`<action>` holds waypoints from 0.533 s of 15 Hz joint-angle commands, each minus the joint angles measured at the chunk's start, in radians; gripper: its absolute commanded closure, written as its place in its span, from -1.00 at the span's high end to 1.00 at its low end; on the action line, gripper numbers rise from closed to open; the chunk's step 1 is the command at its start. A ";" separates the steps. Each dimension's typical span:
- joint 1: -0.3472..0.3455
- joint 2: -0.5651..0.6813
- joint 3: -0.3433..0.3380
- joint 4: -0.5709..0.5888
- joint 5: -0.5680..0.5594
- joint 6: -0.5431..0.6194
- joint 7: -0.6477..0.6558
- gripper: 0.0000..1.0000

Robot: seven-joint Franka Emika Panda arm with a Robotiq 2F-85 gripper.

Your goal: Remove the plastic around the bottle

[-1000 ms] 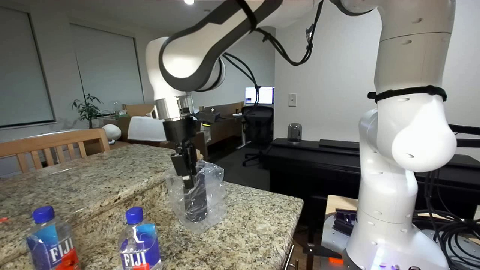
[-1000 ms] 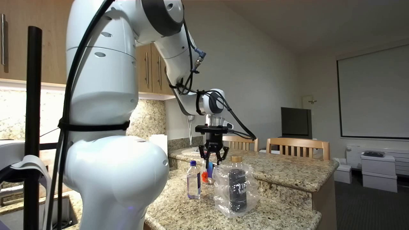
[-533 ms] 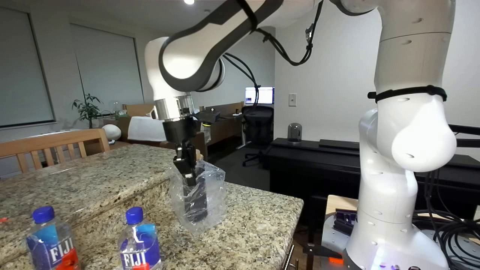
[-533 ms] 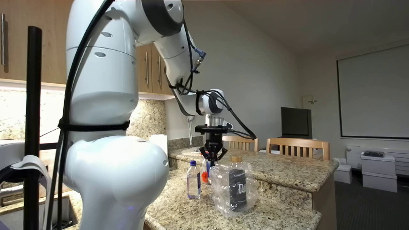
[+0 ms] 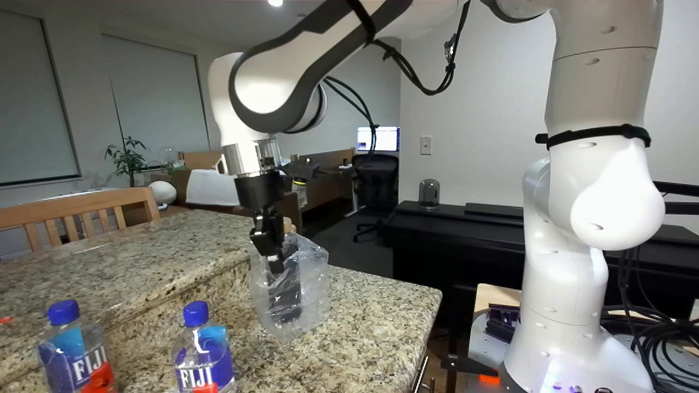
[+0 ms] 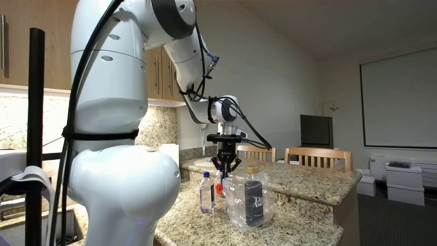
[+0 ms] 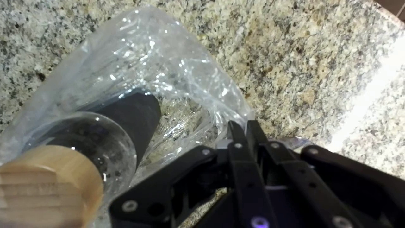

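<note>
Granite counter point(image 5: 377, 311) bears the bottle point(image 7: 136, 117), upright inside the plastic point(image 7: 177, 66). The gripper point(image 7: 243, 124) is clamped on the plastic's edge: grasping seems the step in hand, and next move probably calls for gentle upward pull.

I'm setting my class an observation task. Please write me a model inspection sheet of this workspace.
Surface: speckled granite countertop, in two levels.
Job's things: dark bottle, upright, with a wood-look cap; clear plastic bag around its body, cap above the rim.
Clutter: two blue-capped FIJI water bottles, standing.
Gripper: shut, the bag's edge pinched between its jaws.
Cables: black cable strapped along the white arm; more coiled beside its base.
Surroundings: wooden chairs, leafy plant, lit monitor.
</note>
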 commanded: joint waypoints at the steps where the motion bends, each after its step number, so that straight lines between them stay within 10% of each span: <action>1: -0.004 -0.006 -0.005 -0.001 0.052 0.005 -0.051 -0.79; 8: -0.024 -0.006 -0.041 -0.010 0.134 -0.004 -0.076 -0.84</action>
